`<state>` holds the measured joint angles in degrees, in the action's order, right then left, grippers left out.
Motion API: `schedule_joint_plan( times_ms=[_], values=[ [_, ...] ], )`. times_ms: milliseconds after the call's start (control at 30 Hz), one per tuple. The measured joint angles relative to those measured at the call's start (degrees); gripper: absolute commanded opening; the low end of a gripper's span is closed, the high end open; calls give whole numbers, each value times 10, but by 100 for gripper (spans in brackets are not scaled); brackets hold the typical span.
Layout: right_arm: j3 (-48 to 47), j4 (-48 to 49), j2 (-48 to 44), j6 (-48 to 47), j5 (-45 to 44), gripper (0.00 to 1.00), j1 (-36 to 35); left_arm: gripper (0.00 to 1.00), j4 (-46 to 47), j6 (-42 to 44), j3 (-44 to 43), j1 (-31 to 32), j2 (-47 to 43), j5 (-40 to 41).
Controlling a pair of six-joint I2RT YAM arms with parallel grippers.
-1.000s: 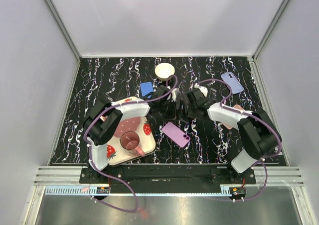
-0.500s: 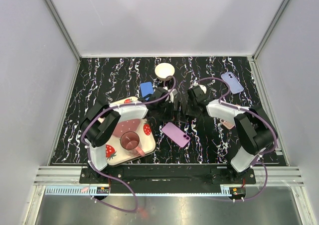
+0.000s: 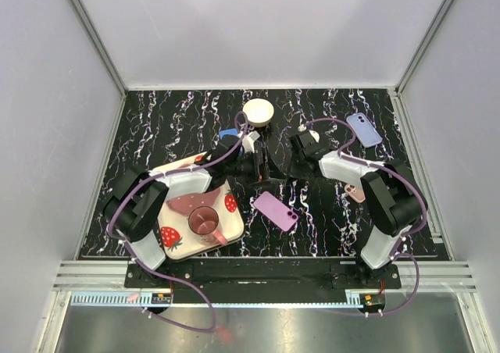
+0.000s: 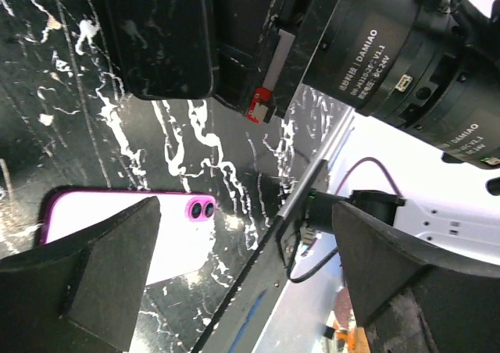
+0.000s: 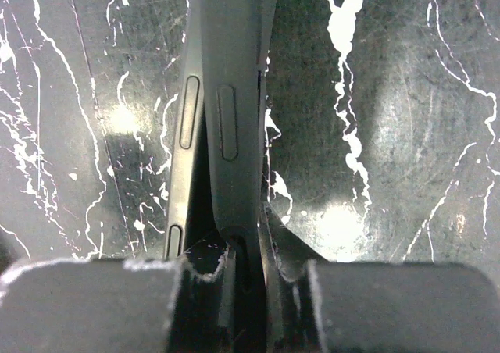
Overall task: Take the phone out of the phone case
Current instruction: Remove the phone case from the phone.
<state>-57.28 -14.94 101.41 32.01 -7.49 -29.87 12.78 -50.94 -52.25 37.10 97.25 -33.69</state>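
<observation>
Both arms meet mid-desk, a little toward the far edge. The right tool is pinched narrow on the cased phone, its two pads nearly touching around the near end. From the right wrist the phone shows edge-on: two dark slabs side by side, each with long side buttons, and a thin split between them by the pads. Which slab is phone and which is case, I cannot tell.

The left tool is spread wide with nothing between its foam pads. It sits just beside the cased phone, which shows as a broad black face at the top of the left wrist view, right by the right arm's black motor housings.

Under the open left tool, a purple phone lies flat on the marbled desk, twin lenses up, toward the near edge from the grasp point.

At the near left corner, a strawberry-print plate carries a brown mug, and the left arm passes over it. A round white dish sits at the middle of the far edge. A light blue case lies near the far right corner, well apart from both tools.
</observation>
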Motion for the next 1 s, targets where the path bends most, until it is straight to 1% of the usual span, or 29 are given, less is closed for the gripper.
schedule_joint_plan(
  times_ms=[33, 67, 133, 267, 367, 433, 533, 633, 767, 900, 1000],
  values=[
    [-4, -3, 2, 0, 0, 1, 0, 91, 20, -13, 7, -1, 2, -7],
    [-8, -5, 5, 1, 1, 0, 0, 89, 38, -27, 11, -2, 8, -12],
    [-12, -6, 8, 0, 5, 0, 0, 84, 62, -46, 10, -2, 28, -17],
    [-9, -1, 1, 6, 10, 0, 2, 84, 51, -40, 8, -2, 56, -4],
    [-12, -10, -7, 12, 12, 0, 3, 88, 10, -6, -5, 2, 55, 31],
    [-18, -26, -7, 15, 17, 0, 3, 89, -17, 25, -19, 8, 49, 63],
    [-35, -66, -9, 17, 32, 0, 3, 88, -69, 87, -49, 18, 26, 99],
    [-48, -106, -18, 29, 54, 0, 2, 87, -91, 132, -83, 27, 18, 113],
    [-57, -170, -37, 51, 77, 0, 1, 88, -96, 177, -89, 51, -5, 159],
    [-92, -243, -33, 75, 103, 0, 1, 86, -49, 210, -35, 89, -56, 229],
    [-115, -275, -24, 88, 127, 0, 0, 85, -36, 228, -19, 104, -71, 246]
  ],
)
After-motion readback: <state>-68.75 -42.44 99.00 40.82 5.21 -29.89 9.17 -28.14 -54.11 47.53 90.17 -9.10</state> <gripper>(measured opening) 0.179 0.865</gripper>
